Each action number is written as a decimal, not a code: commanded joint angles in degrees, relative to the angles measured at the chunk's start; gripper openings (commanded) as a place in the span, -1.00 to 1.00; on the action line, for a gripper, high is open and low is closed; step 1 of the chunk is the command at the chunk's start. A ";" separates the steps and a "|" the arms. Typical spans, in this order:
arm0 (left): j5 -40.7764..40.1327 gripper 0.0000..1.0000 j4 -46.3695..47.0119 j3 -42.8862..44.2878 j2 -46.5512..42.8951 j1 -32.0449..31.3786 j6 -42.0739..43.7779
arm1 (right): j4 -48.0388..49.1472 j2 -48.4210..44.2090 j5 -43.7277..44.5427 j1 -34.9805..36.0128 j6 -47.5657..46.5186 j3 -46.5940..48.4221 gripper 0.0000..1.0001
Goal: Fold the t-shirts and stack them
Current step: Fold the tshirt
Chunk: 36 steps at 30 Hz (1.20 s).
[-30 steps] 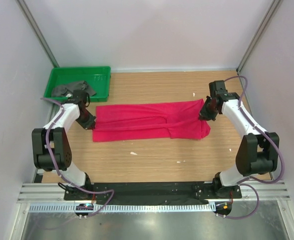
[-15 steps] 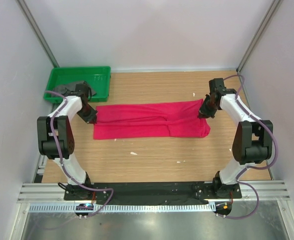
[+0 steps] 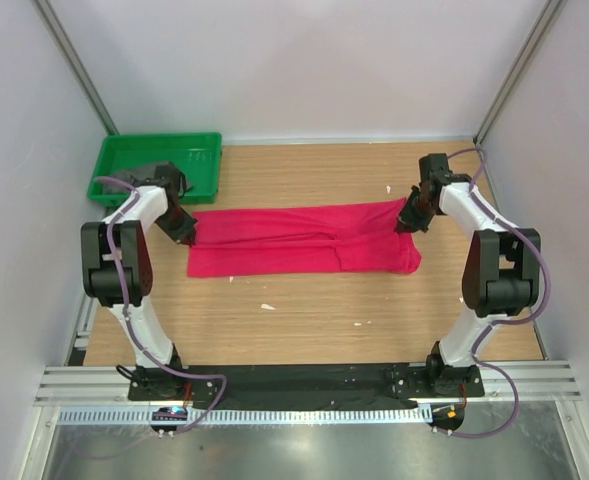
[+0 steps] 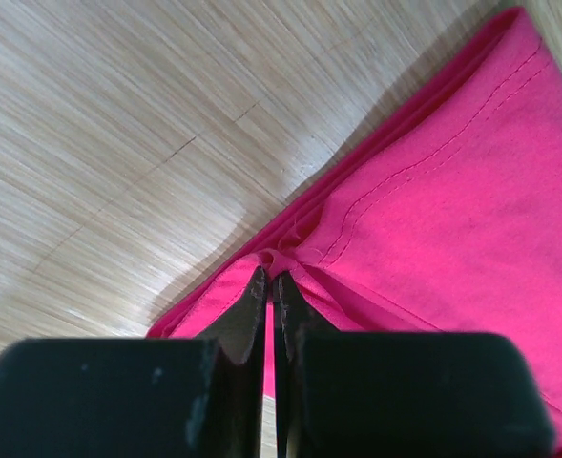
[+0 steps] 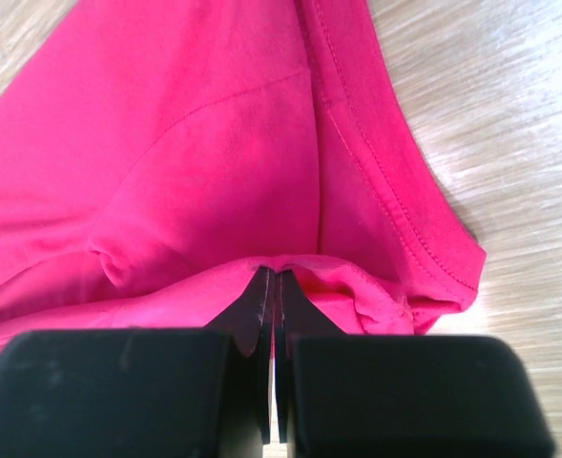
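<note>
The crimson-red t-shirt [image 3: 299,240] lies across the wooden table as a long folded band. My left gripper [image 3: 185,234] is shut on its far left edge; the left wrist view shows the red cloth [image 4: 452,191] pinched at my closed tips [image 4: 271,277]. My right gripper [image 3: 406,222] is shut on the shirt's far right edge; the right wrist view shows the red cloth [image 5: 214,143] bunched at my closed tips [image 5: 273,275]. The dark grey t-shirt [image 3: 154,174] lies crumpled in the green tray [image 3: 199,160].
The green tray stands at the back left corner. White walls and metal posts enclose the table. Small white scraps [image 3: 267,306] lie on the wood in front of the shirt. Both arm bases sit at the near edge.
Both grippers have come down a little with the shirt. Both arms have stretched further back.
</note>
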 commanded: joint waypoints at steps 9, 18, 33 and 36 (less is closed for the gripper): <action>-1.38 -1.00 -1.33 4.52 2.89 0.30 0.44 | 1.83 4.64 -1.31 -0.53 -1.24 6.33 -0.98; -2.25 -0.99 -2.47 6.90 4.73 0.31 0.00 | 1.83 7.72 -2.37 -2.73 -1.42 9.32 -0.97; -9.47 0.44 -5.46 7.88 -7.91 -1.10 6.94 | -3.61 3.36 3.16 -2.73 -6.69 13.64 -0.24; -3.27 0.43 -2.83 2.27 -13.61 -3.19 9.40 | -3.70 -0.52 4.13 -2.73 -8.53 8.64 -0.16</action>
